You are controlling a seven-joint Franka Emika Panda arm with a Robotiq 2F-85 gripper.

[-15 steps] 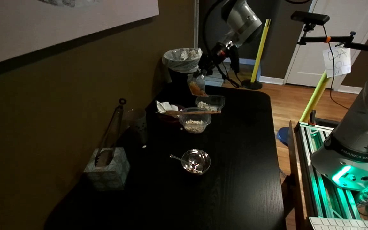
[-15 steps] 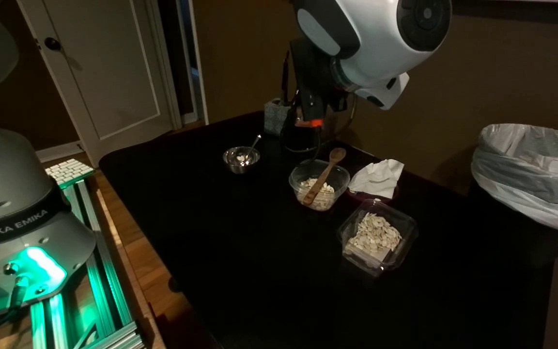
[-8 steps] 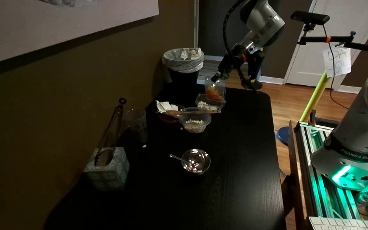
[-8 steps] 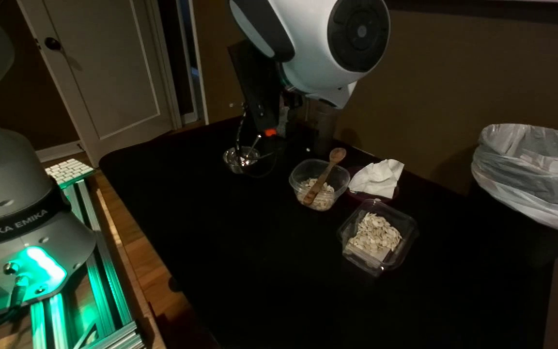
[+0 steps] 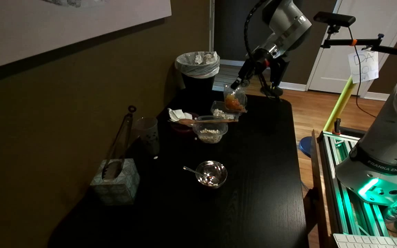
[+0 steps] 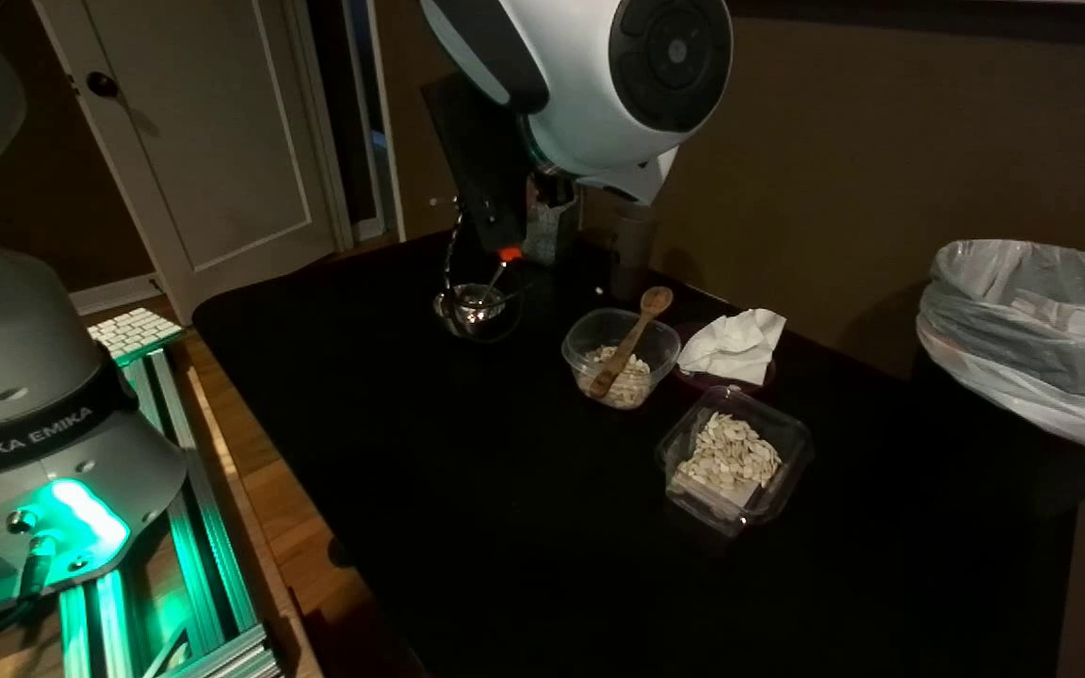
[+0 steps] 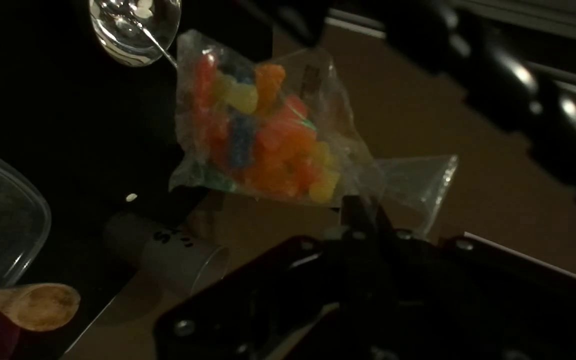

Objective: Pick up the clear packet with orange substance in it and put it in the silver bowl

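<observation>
The clear packet with orange substance [image 5: 234,102] holds orange, red, yellow and blue pieces. My gripper [image 5: 236,85] is shut on the packet's clear upper end, and the packet hangs in the air. In the wrist view the gripper's fingertips [image 7: 365,212] pinch the plastic and the packet [image 7: 273,145] spreads beyond them. The silver bowl [image 5: 211,175] stands on the black table with a spoon and some pale bits in it. It also shows in an exterior view [image 6: 478,315], partly behind a cable, and in the wrist view [image 7: 135,37]. In that exterior view the arm hides the packet.
Clear containers of whitish seeds [image 6: 620,363] [image 6: 729,461] stand on the table [image 6: 467,508], one with a wooden spoon [image 6: 632,344] across it. A dark red bowl with a napkin [image 6: 733,347], a cup [image 5: 148,134], a tissue box with tongs [image 5: 117,184] and a bin [image 5: 197,67] are near the wall.
The arm has carried the held packet sideways, rightward in one exterior view and leftward towards the bowl in the other. Most movement came earlier; it is slight since half a second ago.
</observation>
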